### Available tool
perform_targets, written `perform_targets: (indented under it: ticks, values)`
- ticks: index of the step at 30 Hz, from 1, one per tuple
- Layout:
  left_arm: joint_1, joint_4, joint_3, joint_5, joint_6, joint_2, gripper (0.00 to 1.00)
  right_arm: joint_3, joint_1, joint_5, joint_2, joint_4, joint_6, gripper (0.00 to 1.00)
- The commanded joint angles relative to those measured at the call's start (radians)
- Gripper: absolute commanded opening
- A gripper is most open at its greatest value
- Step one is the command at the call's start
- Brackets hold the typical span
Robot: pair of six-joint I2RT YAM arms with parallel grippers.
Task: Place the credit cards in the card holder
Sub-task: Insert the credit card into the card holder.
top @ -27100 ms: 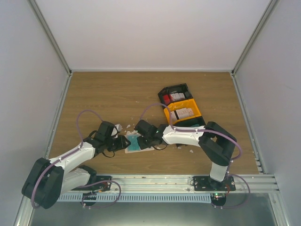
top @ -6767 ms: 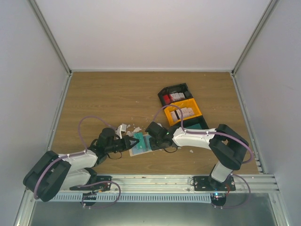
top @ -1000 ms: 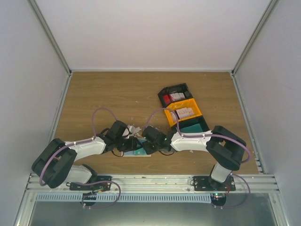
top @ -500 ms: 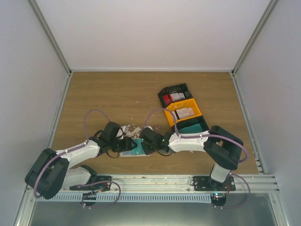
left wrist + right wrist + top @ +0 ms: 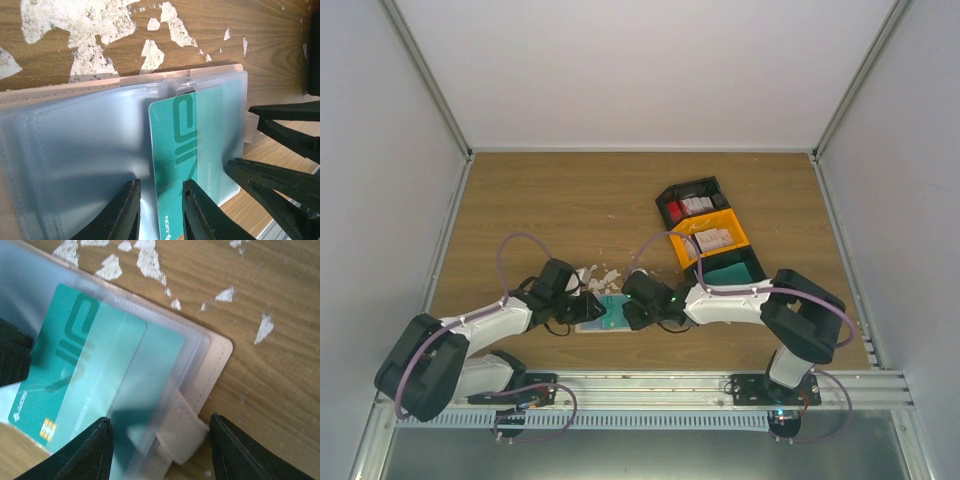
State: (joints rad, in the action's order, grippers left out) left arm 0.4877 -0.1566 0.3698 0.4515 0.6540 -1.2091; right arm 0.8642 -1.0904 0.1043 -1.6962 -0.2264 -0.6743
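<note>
The card holder (image 5: 592, 322) lies open on the wood between both grippers, its clear sleeves up. In the left wrist view the card holder (image 5: 75, 150) fills the lower part of the frame. A teal credit card (image 5: 192, 150) sits partly inside the right sleeve, its near end sticking out. My left gripper (image 5: 160, 212) hovers over that card's left edge, open by a narrow gap with nothing clamped. My right gripper (image 5: 167, 455) stands part open astride the beige snap tab (image 5: 189, 432) at the holder's edge (image 5: 216, 360). The teal card (image 5: 70, 365) shows through the sleeve there. Other cards lie in the bins.
Three bins stand in a row at the back right: a black one (image 5: 692, 204) with red and white cards, a yellow one (image 5: 713, 240), and a black one (image 5: 728, 270) with teal inside. White crumbly scraps (image 5: 596, 275) litter the wood just behind the holder.
The left arm has drawn back a little to the left while its gripper stays at the holder. The right gripper has shifted a little at the tab end.
</note>
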Motion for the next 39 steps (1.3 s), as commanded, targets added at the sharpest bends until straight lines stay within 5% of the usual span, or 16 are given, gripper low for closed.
perform_targets:
  ticks: [1,11,39]
  values:
    - [-0.001,-0.037,-0.018,0.016,-0.027,-0.031,0.25,-0.07,0.016,-0.127,0.028,-0.034,-0.036,0.54]
    - [0.014,0.001,0.001,0.067,-0.035,-0.067,0.19,-0.083,0.035,-0.219,0.033,0.048,0.005,0.54]
    - [0.106,0.046,0.071,0.077,-0.041,-0.12,0.2,-0.106,0.049,-0.139,0.092,0.057,-0.027,0.53]
